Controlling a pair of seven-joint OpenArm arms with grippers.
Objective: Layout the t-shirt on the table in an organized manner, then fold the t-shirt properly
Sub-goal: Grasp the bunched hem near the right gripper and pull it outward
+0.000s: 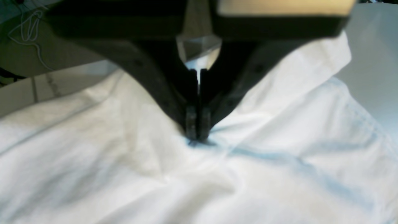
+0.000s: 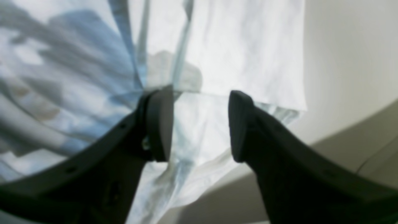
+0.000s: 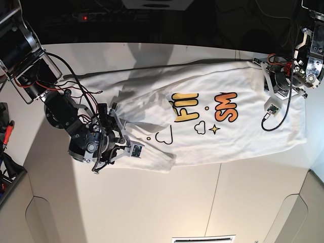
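While the left gripper [image 1: 197, 137] is pinched tight on a fold of the t-shirt [image 1: 279, 130], likely to anchor it, the right wrist view shows the right gripper [image 2: 199, 124] spread wide over a hem. From the base, the shirt lies stretched across the table [image 3: 152, 207], with bare room along the near side.

White table [image 3: 152, 212] — t-shirt [image 3: 202, 136] atop

Beyond the far edge of the work surface the room lay in near darkness — only a small red indicator light [image 3: 85, 17] glowed among black cables [image 3: 101, 10]. A pale vent grille [image 3: 202, 239] sat at the near edge, and bright overhead light threw soft shadows.
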